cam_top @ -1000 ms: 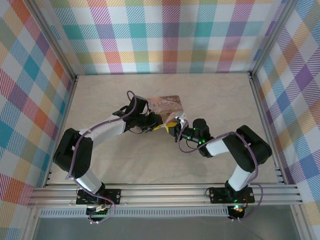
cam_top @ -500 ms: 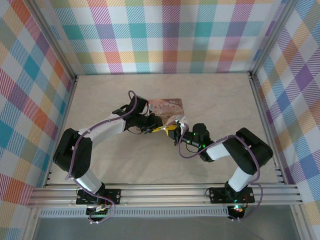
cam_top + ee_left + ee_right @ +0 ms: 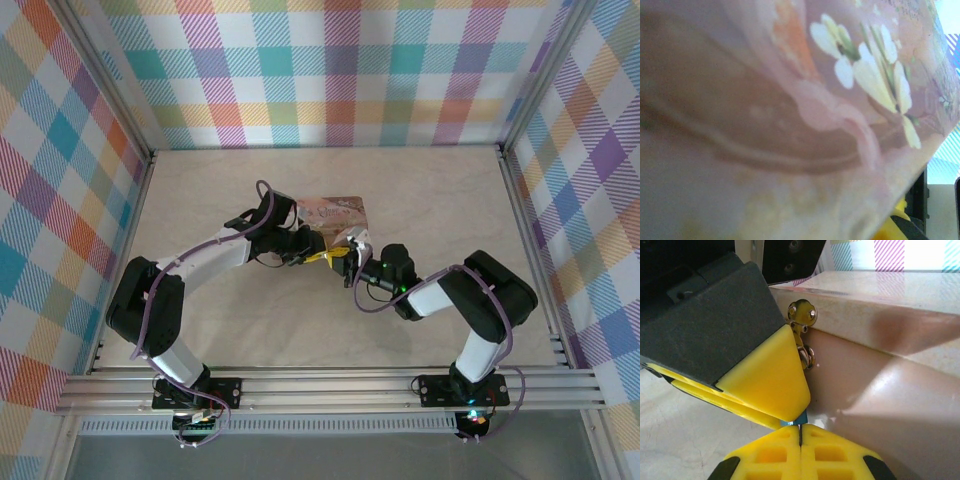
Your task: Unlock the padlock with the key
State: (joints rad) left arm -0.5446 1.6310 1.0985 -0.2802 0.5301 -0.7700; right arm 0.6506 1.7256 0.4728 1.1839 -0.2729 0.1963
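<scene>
padlock (image 3: 791,423) is only a sliver of blue in the right wrist view, low in the middle where the yellow pads of both arms meet. the right jaws rise from the near edge of this view with their two yellow fingertips (image 3: 770,457) pressed flat together, only a thin seam between them. whether anything sits in that seam i cannot tell. the blue sliver touches the top of the seam. above and to the left are the left jaws: a dark block with a yellow wedge pad (image 3: 767,377) and a thinner yellow pad beneath it. the two pads are almost closed, and the blue sliver looks pinched at their tip. just behind the wedge a small shiny gold clasp (image 3: 802,335) hangs on the side of the pink tin (image 3: 875,405), whose pale top edge runs off to the right.

in the left wrist view the tin's painted surface (image 3: 790,125) is very close and blurred, with white flowers (image 3: 865,65) on pink. a scrap of yellow pad (image 3: 892,225) shows at the lower right, with a strip of pale table (image 3: 940,210) beyond it.

in the top view the tin (image 3: 338,208) is held up off the table (image 3: 440,200), near the middle. the left arm (image 3: 210,262) reaches in from the near left and the right arm (image 3: 450,290) bends in from the near right. the two sets of jaws meet tip to tip, yellow pads (image 3: 320,257) touching, right at the tin's near edge, and that meeting spot is where the padlock sits.
</scene>
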